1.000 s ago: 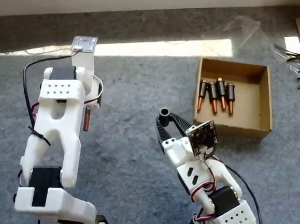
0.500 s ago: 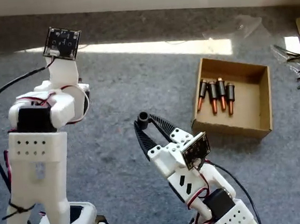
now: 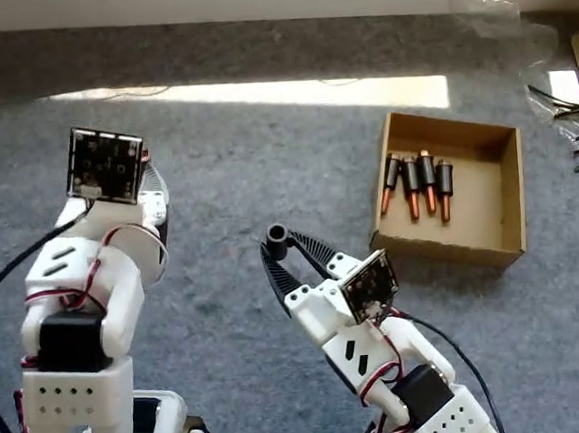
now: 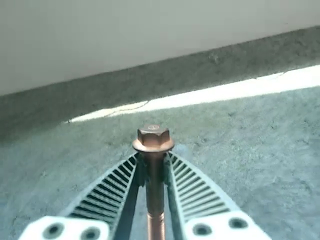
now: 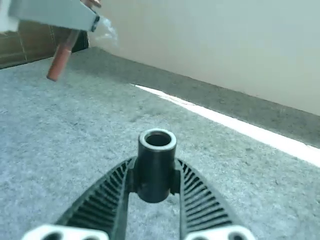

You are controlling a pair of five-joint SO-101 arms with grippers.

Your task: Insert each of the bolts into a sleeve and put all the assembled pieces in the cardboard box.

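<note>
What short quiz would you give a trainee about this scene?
1. True or false: the left claw grips a copper bolt.
2. How many assembled pieces lie in the cardboard box? A) two B) four C) six
3. Fill in: the right claw holds a black ____.
Key: 1 true; 2 B; 3 sleeve.
</note>
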